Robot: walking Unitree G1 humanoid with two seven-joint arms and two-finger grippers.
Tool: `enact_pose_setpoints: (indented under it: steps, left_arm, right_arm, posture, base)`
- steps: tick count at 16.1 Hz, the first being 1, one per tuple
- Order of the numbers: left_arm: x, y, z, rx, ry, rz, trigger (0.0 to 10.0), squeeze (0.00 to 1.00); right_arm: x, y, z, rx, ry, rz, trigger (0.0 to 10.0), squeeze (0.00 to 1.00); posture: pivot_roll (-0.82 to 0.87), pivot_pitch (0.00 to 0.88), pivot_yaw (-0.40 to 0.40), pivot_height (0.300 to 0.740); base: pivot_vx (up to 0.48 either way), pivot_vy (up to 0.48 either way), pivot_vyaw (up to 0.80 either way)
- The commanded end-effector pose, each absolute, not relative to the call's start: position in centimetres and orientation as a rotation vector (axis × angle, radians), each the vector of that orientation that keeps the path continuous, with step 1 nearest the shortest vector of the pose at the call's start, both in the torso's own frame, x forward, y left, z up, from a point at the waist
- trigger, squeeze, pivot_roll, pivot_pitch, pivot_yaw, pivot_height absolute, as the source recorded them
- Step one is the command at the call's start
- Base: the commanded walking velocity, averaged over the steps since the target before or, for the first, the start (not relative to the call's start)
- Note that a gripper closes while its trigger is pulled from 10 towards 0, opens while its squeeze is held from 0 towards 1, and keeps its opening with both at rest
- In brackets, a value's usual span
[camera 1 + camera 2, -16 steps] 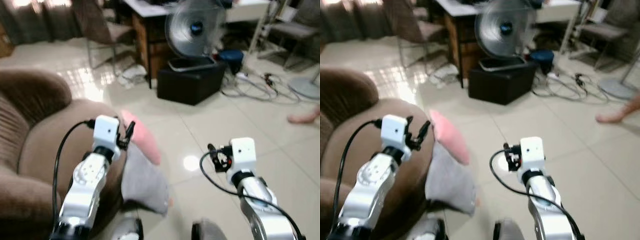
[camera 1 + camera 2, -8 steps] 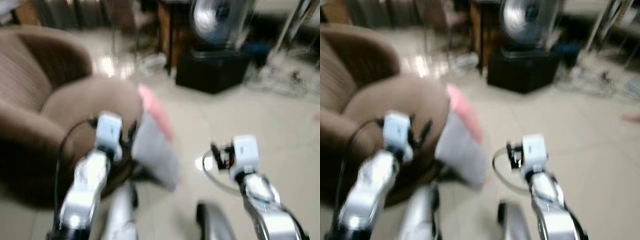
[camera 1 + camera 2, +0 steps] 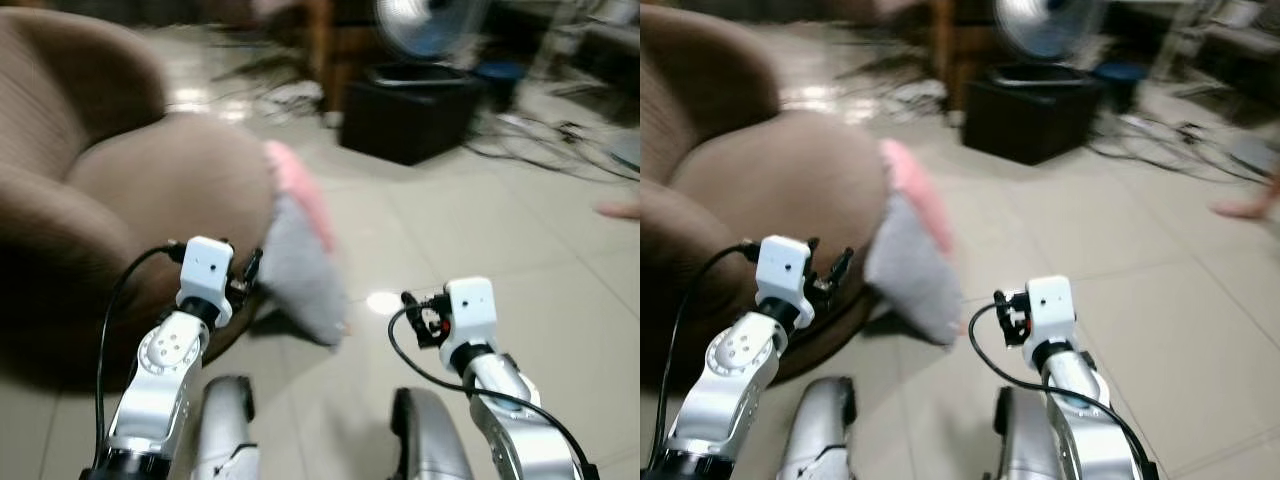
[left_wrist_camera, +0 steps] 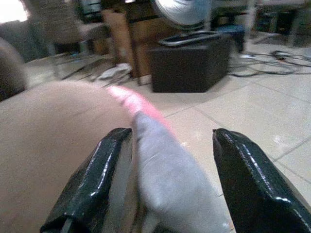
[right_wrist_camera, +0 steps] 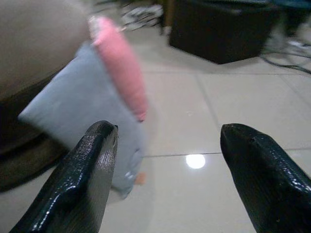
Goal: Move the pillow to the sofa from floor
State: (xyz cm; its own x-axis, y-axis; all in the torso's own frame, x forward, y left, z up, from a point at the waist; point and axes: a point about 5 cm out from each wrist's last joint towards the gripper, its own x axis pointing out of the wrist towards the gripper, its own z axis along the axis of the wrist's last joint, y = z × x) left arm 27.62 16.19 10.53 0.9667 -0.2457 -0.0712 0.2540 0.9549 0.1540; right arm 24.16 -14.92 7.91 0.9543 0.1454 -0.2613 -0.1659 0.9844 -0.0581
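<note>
While the pillow (image 3: 300, 265) leans on the sofa (image 3: 120, 190), both your grippers hover. Left gripper (image 4: 170, 184) and right gripper (image 5: 167, 170) gape, empty

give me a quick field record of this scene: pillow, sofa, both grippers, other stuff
pillow: grey and pink pillow, on the floor, leaning against the sofa
sofa: brown sofa, on the robot's left
left gripper: left gripper open, fingers short of the pillow, not closed on it
right gripper: right gripper open, aimed at the floor right of the pillow, apart from it
floor: pale tiled floor
background: black box with a fan behind it
</note>
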Motion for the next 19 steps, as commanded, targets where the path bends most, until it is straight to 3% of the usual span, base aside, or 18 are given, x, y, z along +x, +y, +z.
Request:
enact_pose_setpoints:
  steps: [1,3,13,19]
  left_arm:
    - [27.99,15.17,11.19,0.163,0.028,-0.295,10.0,0.00]
    - [28.11,14.94,11.21,0.167,0.030,-0.310,10.0,0.00]
    - [28.43,15.11,11.40,0.173,0.020,-0.282,10.0,0.00]
    - [28.44,14.98,11.36,0.175,0.017,-0.284,10.0,0.00]
  right_arm:
    - [24.26,-15.69,8.03,-0.083,0.252,0.136,10.0,0.00]
    - [24.14,-15.59,7.70,-0.080,0.254,0.130,10.0,0.00]
    - [24.41,-15.56,7.56,-0.148,0.247,0.171,10.0,0.00]
    - [24.37,-15.50,7.15,-0.141,0.255,0.182,10.0,0.00]
  posture:
    - [-0.04,0.047,0.009,0.568]
    - [-0.04,0.052,0.020,0.568]
    - [-0.04,0.047,0.022,0.568]
    - [-0.04,0.033,0.021,0.568]
  base:
    - [0.368,0.000,-0.61]
    - [0.362,0.000,-0.59]
    - [0.359,0.000,0.00]
    - [0.358,0.000,0.67]
